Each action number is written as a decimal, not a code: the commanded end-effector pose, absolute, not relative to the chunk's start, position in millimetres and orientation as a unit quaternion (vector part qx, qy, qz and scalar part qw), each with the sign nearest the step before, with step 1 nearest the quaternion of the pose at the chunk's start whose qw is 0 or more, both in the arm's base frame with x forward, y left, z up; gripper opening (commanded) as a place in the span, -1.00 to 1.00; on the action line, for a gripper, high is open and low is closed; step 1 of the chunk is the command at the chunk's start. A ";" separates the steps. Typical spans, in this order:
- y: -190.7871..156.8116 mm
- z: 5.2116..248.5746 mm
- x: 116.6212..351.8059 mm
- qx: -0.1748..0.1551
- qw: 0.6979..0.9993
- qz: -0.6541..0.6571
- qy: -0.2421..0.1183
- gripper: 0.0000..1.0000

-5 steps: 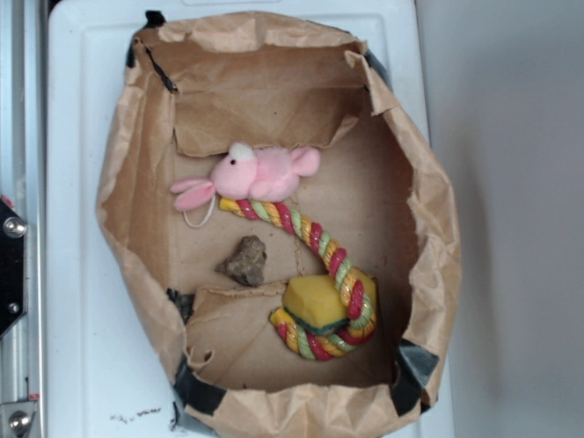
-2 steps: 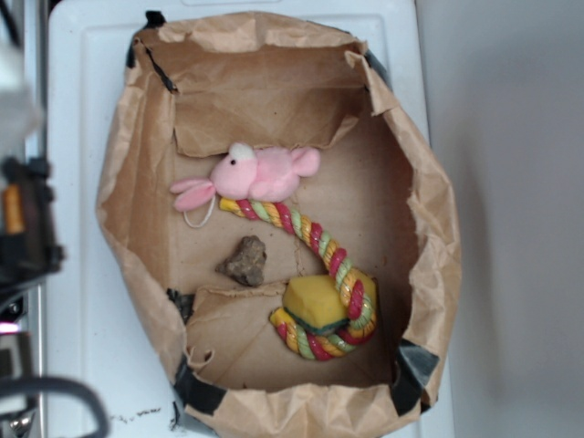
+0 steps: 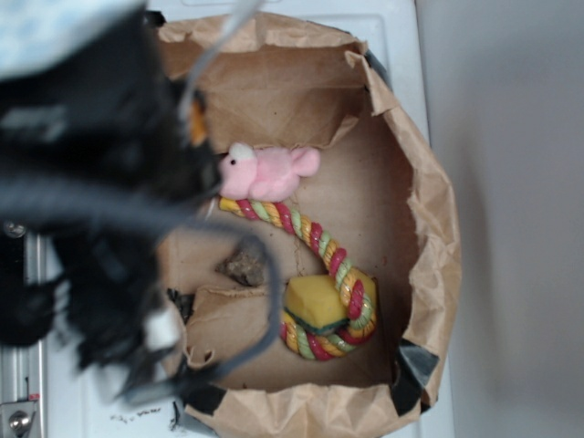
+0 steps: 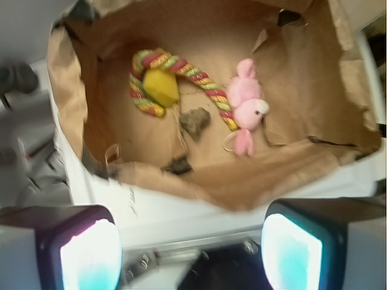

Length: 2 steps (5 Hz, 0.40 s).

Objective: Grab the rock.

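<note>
The hand (image 4: 191,241) is open: in the wrist view its two pale pads (image 4: 89,257) stand wide apart at the bottom corners of the picture, with nothing between them. It holds nothing and touches nothing. It hangs outside the crumpled brown paper bag lining (image 4: 66,103), over the white surface (image 4: 181,211), and looks down and forward across the bag's near wall.

The small rough grey-brown stone, the rock (image 4: 195,122), lies ahead of the hand on the bag's floor, past that near wall and close to the midline between the pads. So the coming move is, as I judge it, forward over the wall and then down, with little sideways correction. The rock is roughly triangular with no clear long axis, so the way the pads are turned probably matters little.

Taking the rock as landmark: in the exterior view the rock (image 3: 245,263) sits just below the striped red, yellow and green twisted rope (image 3: 301,228), apart from it. The pink plush toy (image 3: 265,172) lies above the rock, at the rope's upper end. The yellow sponge block (image 3: 315,299) wrapped in that rope lies to the rock's lower right, near but not touching. A torn flap of brown paper (image 3: 228,315) borders the rock from below.

The arm (image 3: 91,182) is a large dark blur over the bag's left side in the exterior view, left of the rock; its exact pose cannot be read.
</note>
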<state>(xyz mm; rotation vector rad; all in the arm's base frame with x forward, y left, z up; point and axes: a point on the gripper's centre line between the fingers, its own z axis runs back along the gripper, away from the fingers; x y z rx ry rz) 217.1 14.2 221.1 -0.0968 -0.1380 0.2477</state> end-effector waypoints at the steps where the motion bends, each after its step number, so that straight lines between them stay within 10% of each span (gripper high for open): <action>1: 37.8 206.0 257.3 -0.066 0.975 0.185 -0.102 1.00; 2: 42.4 198.2 261.5 -0.083 0.961 0.248 -0.091 1.00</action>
